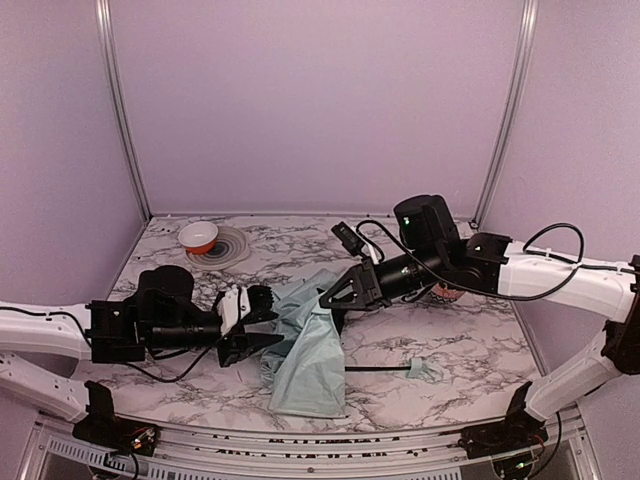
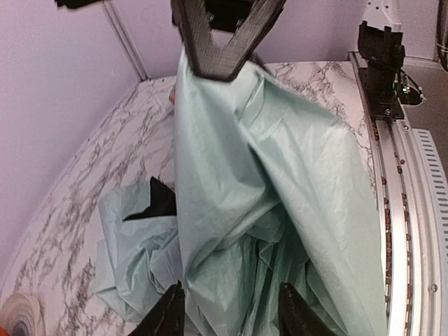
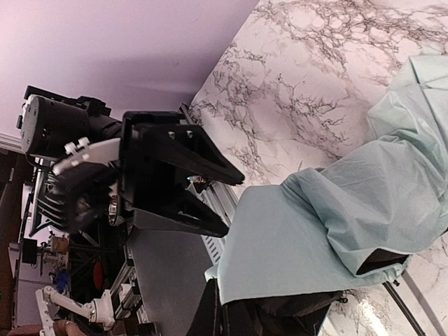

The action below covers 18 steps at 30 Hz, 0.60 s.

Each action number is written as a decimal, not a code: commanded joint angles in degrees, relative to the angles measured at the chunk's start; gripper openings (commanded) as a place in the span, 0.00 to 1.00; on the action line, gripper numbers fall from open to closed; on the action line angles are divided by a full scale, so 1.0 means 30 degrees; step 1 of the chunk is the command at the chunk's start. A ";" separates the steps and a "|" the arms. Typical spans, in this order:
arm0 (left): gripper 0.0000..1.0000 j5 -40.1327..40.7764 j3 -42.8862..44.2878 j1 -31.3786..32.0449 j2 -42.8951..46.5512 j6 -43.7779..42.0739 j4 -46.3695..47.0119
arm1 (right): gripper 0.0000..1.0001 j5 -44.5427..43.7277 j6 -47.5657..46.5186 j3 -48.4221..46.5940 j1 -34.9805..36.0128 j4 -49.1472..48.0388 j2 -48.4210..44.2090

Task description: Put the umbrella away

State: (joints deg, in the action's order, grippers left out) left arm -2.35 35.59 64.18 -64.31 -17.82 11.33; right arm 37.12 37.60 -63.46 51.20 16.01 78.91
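The umbrella (image 1: pixel 312 362) lay crumpled near the middle of the worktop (image 1: pixel 470 335), between the two arms, with its small handle (image 1: pixel 427 371) out to the right. The right tool (image 1: pixel 328 296) was clamped tight on a fold of the pale green canopy (image 2: pixel 280 182), holding it raised. The left tool (image 1: pixel 270 320) stood with jaws apart, loose fabric between them, gripping nothing.

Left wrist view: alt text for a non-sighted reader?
The right fingers pinch the mint-green umbrella canopy from above, holding a sheet of it up over the marble table. The left fingers stand open at the bottom edge, fabric showing between them.
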 commanded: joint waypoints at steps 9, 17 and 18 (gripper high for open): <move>0.30 -0.4198 0.2051 0.0783 -0.0937 0.3107 -0.0633 | 0.00 0.0386 0.1343 -0.0314 0.0157 -0.2810 0.0255; 0.40 -0.2594 0.2815 0.0787 -0.2013 0.3444 -0.0144 | 0.00 0.0400 0.1360 -0.0501 0.0289 -0.2849 0.0282; 0.39 -0.2393 0.2729 0.0784 -0.1884 0.3461 -0.0104 | 0.00 0.0384 0.1331 -0.0490 0.0304 -0.2803 0.0240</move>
State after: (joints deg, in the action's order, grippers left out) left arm -11.92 42.54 66.39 -70.48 -8.69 10.02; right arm 38.09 41.21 -63.46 51.70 9.47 79.64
